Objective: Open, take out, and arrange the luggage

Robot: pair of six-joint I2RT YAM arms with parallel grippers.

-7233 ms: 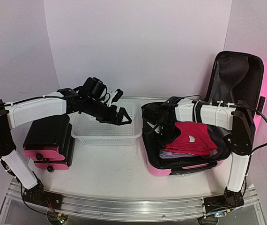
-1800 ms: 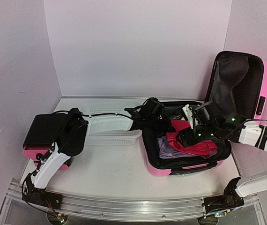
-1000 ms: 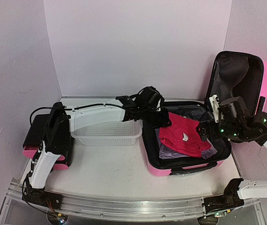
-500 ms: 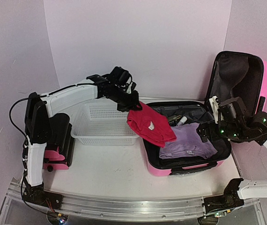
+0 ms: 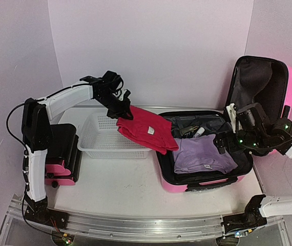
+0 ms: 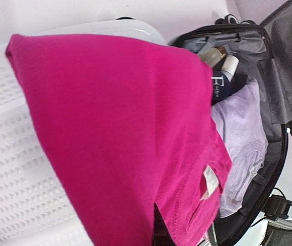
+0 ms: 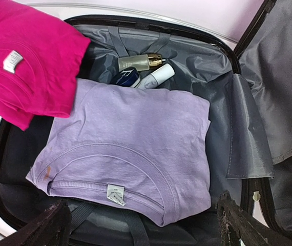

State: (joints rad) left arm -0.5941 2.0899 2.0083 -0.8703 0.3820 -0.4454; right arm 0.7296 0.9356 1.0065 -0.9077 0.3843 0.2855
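Left gripper (image 5: 123, 111) is clamping one folded magenta fabric shirt (image 5: 148, 128) over one white plastic mesh basket (image 5: 102, 146), left of one open glossy pink hard-shell suitcase (image 5: 175, 187); its wrist view is showing likewise. Right gripper (image 7: 146, 219), jaws apart, is hovering over one folded lilac shirt (image 7: 136, 138) inside that suitcase.

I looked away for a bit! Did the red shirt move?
Yes. The red shirt went left, out of the pink suitcase and over toward the white basket, hanging from the left gripper.

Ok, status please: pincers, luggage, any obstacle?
Left pincer shut on red shirt, partly over basket. Right pincer open above luggage. Purple shirt, bottles inside. Nothing blocking.
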